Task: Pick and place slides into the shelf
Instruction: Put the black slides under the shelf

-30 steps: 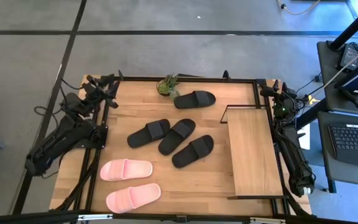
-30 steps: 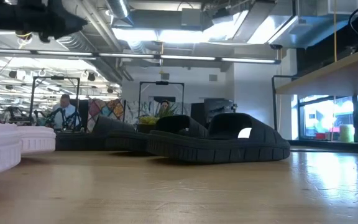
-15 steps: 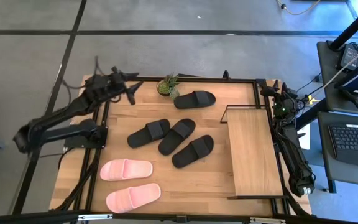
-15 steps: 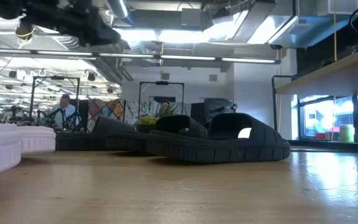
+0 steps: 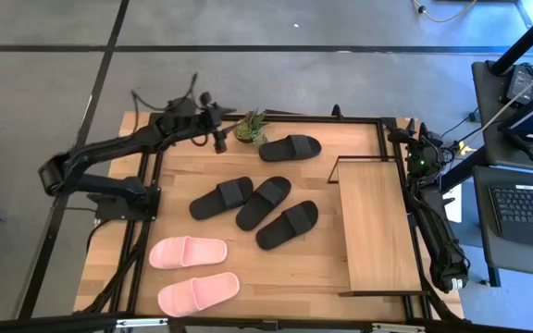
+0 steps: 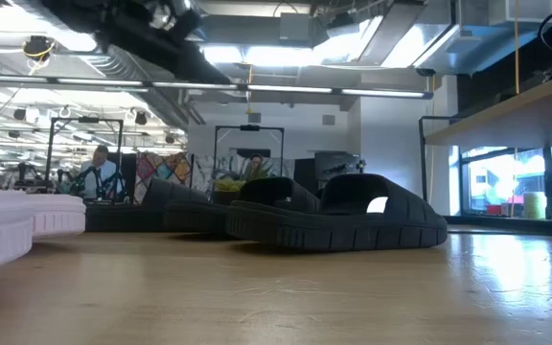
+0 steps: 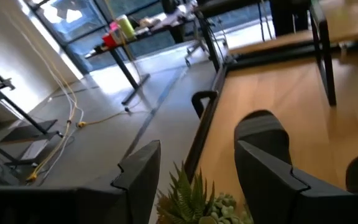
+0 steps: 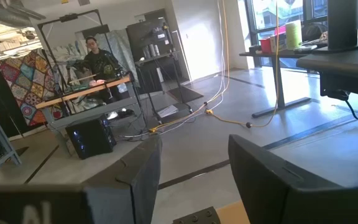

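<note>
- Right now your six slides all lie on the tabletop (image 5: 303, 264), none on the shelf (image 5: 372, 225).
- You have four matte black ones with wide straps and open toes: one black slide (image 5: 290, 147) lies alone near the far edge, just beside a small potted plant (image 5: 250, 126); three black slides (image 5: 254, 203) lie side by side at the middle, angled alike.
- Your two pink slides (image 5: 192, 272) lie parallel near the front left, well apart from the shelf.
- Your shelf shows a light wooden top board on a thin dark frame, standing at the table's right side.
- Your left gripper (image 5: 218, 129) hangs over the far edge just beside the plant, its fingers (image 7: 263, 165) spread apart and empty.
- Your right gripper (image 8: 188, 180) waits folded along the right edge, fingers parted, holding nothing.
- Beyond the light wood table you see grey floor, desks, yellow cables and a person (image 8: 98, 59) at a bench.
</note>
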Controlling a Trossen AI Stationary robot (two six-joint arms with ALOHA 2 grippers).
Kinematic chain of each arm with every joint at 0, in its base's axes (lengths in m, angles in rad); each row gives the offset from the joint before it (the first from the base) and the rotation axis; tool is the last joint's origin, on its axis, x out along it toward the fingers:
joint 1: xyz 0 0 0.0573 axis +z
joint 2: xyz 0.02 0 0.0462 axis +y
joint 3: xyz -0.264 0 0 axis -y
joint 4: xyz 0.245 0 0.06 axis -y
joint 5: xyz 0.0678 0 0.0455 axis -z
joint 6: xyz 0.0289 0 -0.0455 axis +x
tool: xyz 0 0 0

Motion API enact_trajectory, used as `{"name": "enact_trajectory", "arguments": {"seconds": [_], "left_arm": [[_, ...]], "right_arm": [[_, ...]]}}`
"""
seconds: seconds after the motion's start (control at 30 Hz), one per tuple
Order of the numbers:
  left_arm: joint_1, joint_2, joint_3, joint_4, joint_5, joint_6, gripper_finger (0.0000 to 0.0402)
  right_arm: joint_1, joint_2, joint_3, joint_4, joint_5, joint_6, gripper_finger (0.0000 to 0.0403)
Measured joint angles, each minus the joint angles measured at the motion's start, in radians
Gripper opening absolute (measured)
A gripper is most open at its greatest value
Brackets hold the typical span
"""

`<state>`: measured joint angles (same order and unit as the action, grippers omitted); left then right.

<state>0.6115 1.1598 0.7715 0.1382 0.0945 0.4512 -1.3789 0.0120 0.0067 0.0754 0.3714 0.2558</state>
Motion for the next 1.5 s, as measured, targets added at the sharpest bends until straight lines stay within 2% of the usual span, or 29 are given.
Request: {"name": "enact_trajectory", "arguments": {"seconds": [0.17, 0.5, 0.57, 0.7, 0.87, 1.07, 1.33, 1.5], "left_arm": [[-0.023, 0.119, 0.051, -0.02, 0.007, 0.076, 0.0198], [-0.097, 0.316, 0.063, -0.02, -0.007, 0.301, 0.0198], [-0.118, 0.361, 0.063, -0.019, -0.03, 0.34, 0.0198], [-0.16, 0.444, 0.063, -0.014, -0.142, 0.377, 0.0198], [-0.202, 0.515, 0.063, -0.009, -0.164, 0.396, 0.0198], [-0.245, 0.544, 0.063, -0.008, -0.211, 0.342, 0.0198], [-0.27, 0.545, 0.063, 0.025, -0.238, 0.347, 0.0199], [-0.264, 0.546, 0.063, 0.037, -0.235, 0.415, 0.0199]], "right_arm": [[0.0, 0.0, 0.0, 0.0, 0.0, -0.002, 0.0188], [0.0, 0.0, 0.0, 0.0, 0.0, -0.002, 0.0188], [0.0, 0.0, 0.0, 0.0, 0.0, -0.002, 0.0188], [0.0, 0.0, 0.0, 0.0, 0.0, -0.002, 0.0188], [0.0, 0.0, 0.0, 0.0, 0.0, -0.002, 0.0188], [0.0, 0.0, 0.0, -0.001, 0.0, 0.001, 0.0188], [0.0, 0.0, 0.0, -0.002, 0.0, -0.001, 0.0188], [0.0, 0.0, 0.0, -0.001, 0.0, 0.0, 0.0188]]}}
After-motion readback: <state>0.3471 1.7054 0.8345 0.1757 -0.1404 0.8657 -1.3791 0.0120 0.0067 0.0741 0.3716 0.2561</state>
